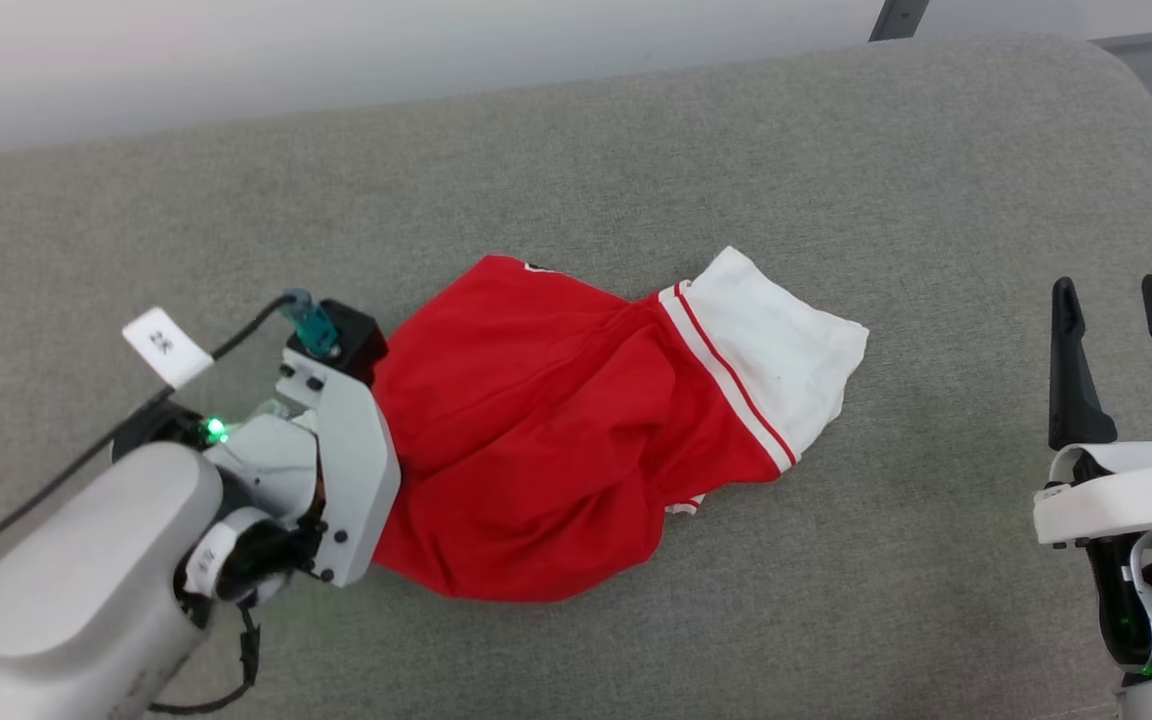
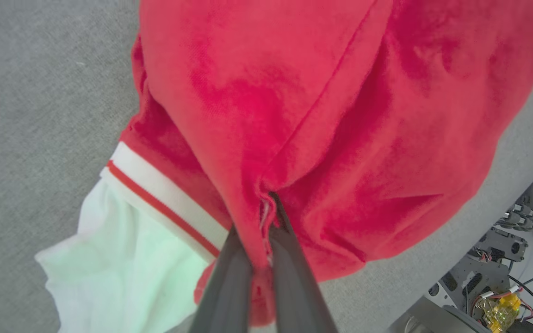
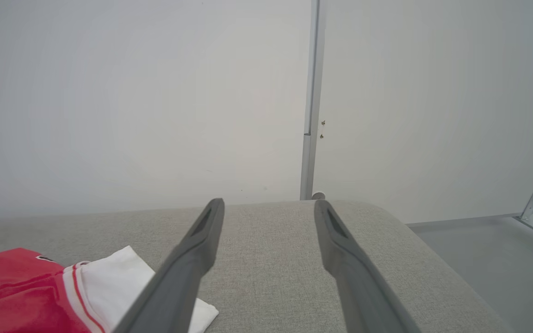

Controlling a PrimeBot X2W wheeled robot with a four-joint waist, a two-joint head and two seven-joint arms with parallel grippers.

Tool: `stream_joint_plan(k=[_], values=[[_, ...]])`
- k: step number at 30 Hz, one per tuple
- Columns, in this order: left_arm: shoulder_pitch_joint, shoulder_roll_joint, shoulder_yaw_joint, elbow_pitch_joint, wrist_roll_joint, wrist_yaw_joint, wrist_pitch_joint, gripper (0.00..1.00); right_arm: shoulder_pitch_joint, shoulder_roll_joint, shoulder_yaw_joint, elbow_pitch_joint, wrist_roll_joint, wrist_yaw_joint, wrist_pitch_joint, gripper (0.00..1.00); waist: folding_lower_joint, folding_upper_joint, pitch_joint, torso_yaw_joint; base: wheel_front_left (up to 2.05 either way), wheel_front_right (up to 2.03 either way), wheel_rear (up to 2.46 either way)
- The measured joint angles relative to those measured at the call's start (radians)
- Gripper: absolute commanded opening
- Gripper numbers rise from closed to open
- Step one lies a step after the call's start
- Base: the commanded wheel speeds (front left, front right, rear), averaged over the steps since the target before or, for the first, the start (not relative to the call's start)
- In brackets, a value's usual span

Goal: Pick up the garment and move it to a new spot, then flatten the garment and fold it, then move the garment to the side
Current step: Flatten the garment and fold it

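The task looks to be at its very start. The garment [image 1: 536, 430] lies in a crumpled heap near the middle of the grey padded bench [image 1: 636, 150], red body bunched into deep folds, with one white sleeve [image 1: 776, 350] and its red-and-white stripe trim [image 1: 726, 385] sticking out toward the robot's right. No lettering can be read; just a dark speck shows at the far edge of the heap.

The left gripper [image 2: 266, 208] is clamped on a pinch of the red cloth at the heap's left edge. In the left wrist view its two dark fingers [image 2: 229, 277] sit together with a ridge of fabric squeezed between them, and creases run out from that pinch. In the head view most of the shirt rests on the bench, so the lift does not seem to be under way, though the pictures do not settle whether the gripped edge is clear of the surface.

The right gripper [image 1: 1108, 300] is well apart from the shirt, off to the right, its fingers spread wide and holding nothing.

By this judgement only the grasp is made. Carrying the shirt to a new spot, spreading it flat, folding it and moving it aside all remain. Nothing about the heap suggests any flattening or folding is done.
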Motion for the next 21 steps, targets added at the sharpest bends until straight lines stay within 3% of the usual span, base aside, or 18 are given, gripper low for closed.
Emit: stream_joint_plan(k=[13,21], values=[[-0.138,0.013,0.063,-0.067,0.019,0.024,0.005,0.0,0.007,0.013,-0.011,0.002,0.001,0.0,0.002,1.0,0.0,0.0,0.015,0.002,0.0,0.0,0.0],[-0.298,-0.026,0.077,0.068,0.102,-0.028,-0.081,0.0,-0.015,0.012,0.005,0.019,0.016,0.0,-0.003,1.0,0.0,0.0,0.049,-0.02,0.0,0.0,0.0]])
